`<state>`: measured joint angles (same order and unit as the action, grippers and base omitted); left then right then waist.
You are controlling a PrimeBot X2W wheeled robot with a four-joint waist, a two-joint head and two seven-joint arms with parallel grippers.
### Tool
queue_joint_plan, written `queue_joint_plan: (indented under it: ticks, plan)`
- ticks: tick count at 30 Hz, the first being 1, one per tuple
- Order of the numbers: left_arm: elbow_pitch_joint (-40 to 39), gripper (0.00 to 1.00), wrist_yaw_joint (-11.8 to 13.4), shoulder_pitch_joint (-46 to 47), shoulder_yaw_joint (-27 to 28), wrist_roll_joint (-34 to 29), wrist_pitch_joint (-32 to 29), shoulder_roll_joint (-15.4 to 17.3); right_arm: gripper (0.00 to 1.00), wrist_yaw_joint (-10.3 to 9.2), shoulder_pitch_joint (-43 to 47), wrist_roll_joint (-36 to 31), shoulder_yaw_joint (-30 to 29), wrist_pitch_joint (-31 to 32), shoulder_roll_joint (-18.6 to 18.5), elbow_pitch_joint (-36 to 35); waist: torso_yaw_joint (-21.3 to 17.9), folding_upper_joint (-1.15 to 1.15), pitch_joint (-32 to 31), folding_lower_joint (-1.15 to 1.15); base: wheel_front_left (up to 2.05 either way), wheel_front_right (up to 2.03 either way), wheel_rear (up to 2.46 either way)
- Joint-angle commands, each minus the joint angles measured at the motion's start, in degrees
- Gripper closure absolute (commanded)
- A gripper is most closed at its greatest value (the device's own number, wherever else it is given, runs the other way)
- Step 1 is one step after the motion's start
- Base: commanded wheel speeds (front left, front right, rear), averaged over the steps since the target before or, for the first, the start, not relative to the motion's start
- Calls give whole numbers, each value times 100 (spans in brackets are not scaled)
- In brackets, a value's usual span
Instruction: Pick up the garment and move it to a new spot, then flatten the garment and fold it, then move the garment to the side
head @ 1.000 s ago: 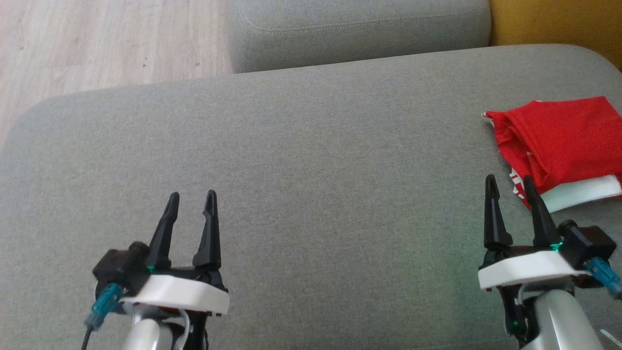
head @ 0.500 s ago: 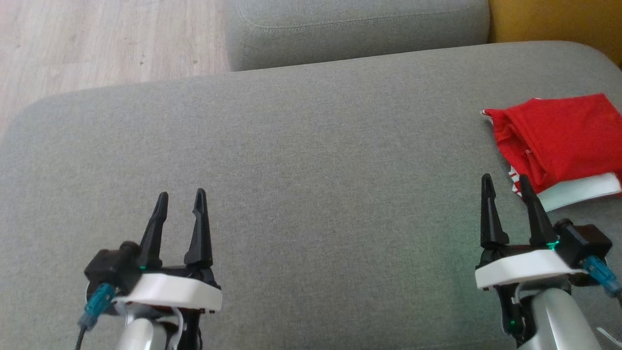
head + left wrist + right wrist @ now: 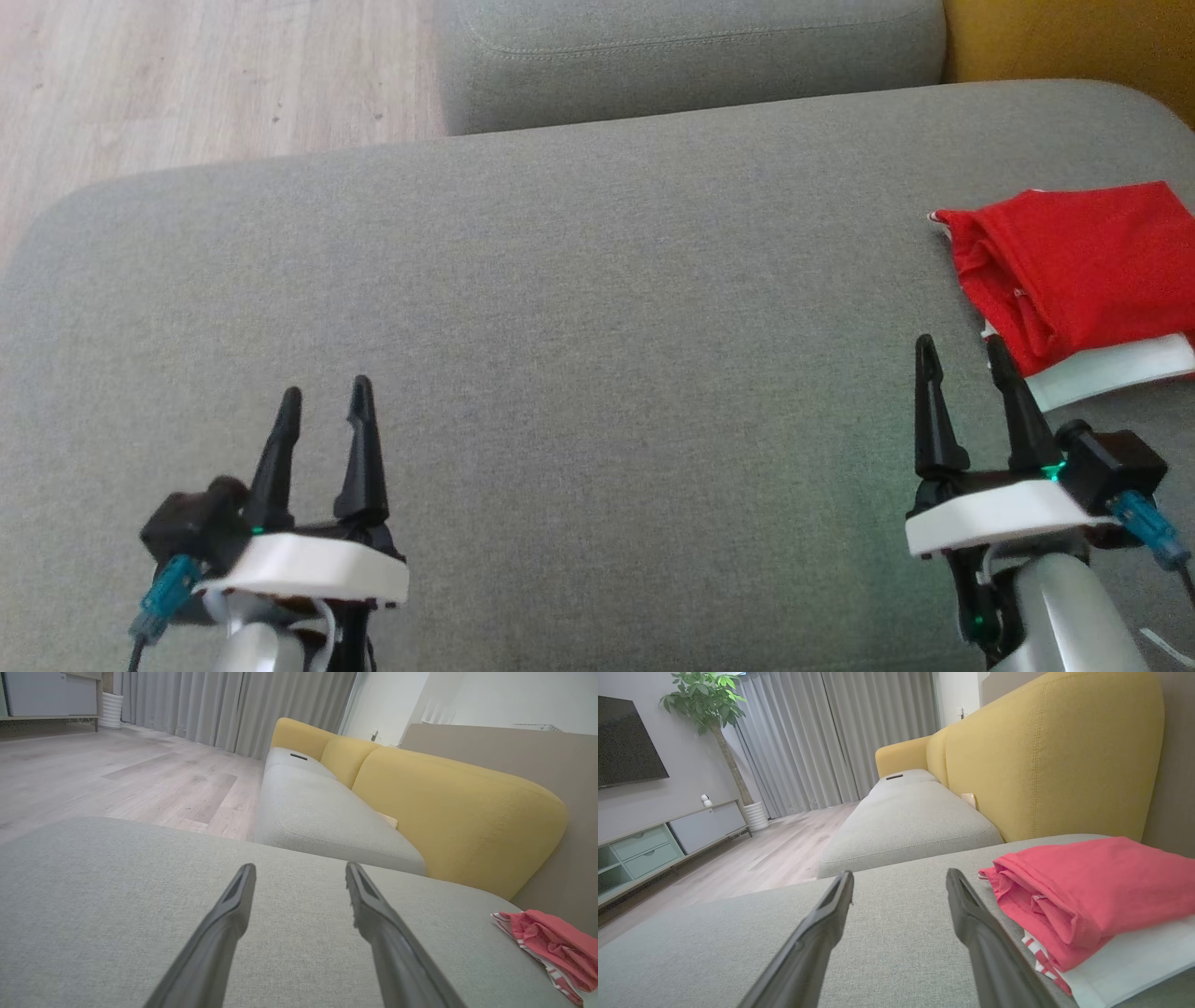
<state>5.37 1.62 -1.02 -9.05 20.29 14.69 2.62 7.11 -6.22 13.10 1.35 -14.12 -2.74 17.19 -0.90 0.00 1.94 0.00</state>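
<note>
— Red over white, is that the garment point(image 3: 1074, 271)?
— Yes, folded, lying at the right end of the grey cushion point(image 3: 597, 327), near the yellow backrest point(image 3: 1074, 37).
— And the right gripper point(image 3: 962, 347)?
— Just beside the garment's near corner, fingers spread wide, nothing between them.
— The left gripper point(image 3: 325, 392)?
— Well apart from it, over bare cushion, jaws equally wide and empty. Wooden floor point(image 3: 187, 84) lies beyond.

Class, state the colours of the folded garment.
The garment is red, white layer beneath; best in the right wrist view.
</note>
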Motion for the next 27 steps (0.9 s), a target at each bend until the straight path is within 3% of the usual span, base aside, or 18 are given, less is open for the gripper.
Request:
queue_joint_plan:
  ticks: [1, 2, 3, 27]
  plan:
    - [-157, 0, 73, 180, 233, 48, 31, 26, 0, 37, -177, 30, 164, -7, -14, -201, -1, 0, 1, 0, 0, 0, 0]
    - [-170, 0, 64, 191, 234, -14, 31, 26, 0, 37, -176, 33, 173, -4, -14, -201, -3, 0, 5, 0, 0, 0, 0]
    - [29, 100, 46, -1, 50, -19, 0, 1, 100, -1, 1, 2, 23, 1, 1, 9, -2, 0, 5, 0, 0, 0, 0]
    - [371, 100, -125, 88, 223, 1287, -315, 46, 100, 1, 64, 1377, -112, 355, 4, 124, 14, 0, -27, 0, 0, 0, 0]
